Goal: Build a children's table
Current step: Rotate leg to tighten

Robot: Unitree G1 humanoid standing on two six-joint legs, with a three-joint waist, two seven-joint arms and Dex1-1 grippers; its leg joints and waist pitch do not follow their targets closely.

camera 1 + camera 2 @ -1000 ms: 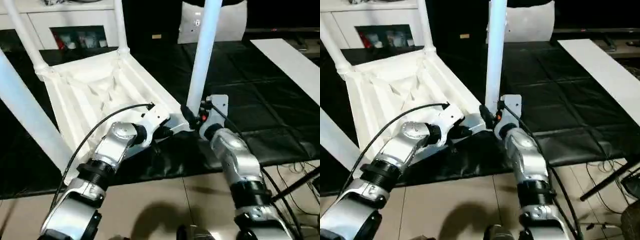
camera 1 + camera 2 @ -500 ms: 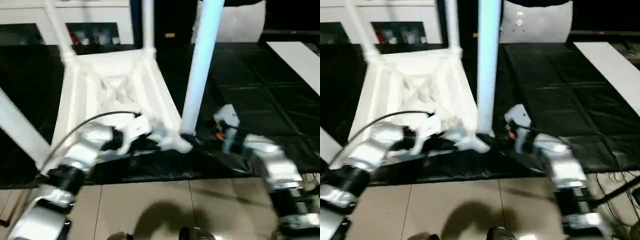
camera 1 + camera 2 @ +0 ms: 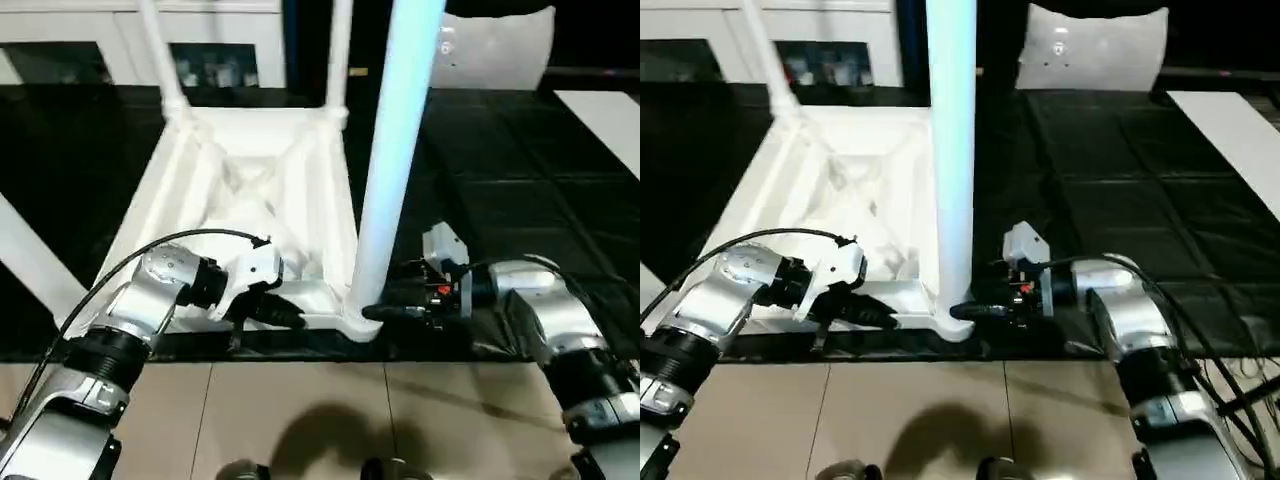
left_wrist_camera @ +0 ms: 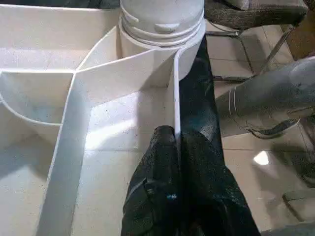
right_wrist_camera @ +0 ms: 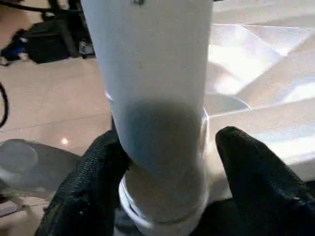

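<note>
White table top [image 3: 250, 190] lies upside down on black mat [image 3: 520, 200], ribbed underside facing up, near edge just at the border with the tan tile floor [image 3: 300, 420]. 4 legs stand up from its corners: near-right leg [image 3: 395, 150] upright in its corner socket, 2 far legs [image 3: 158, 55] rising at the back, 1 more leg [image 3: 30, 265] crossing the left edge of the head views. White cabinet [image 3: 120, 30] behind the mat, white board [image 3: 605, 115] at far right. Left gripper [image 3: 290, 314] low at the near rim of the top, left of the near-right leg; left wrist view shows its 2 black fingers [image 4: 162, 187] pressed together on a thin upright rib of the rim, 1 each side. Right gripper [image 3: 385, 312] reaches in level from the right at the base of the near-right leg; right wrist view shows its fingers [image 5: 256, 182] spread on both sides of the leg just above the collar, left one against it, contact on the other cannot tell.
</note>
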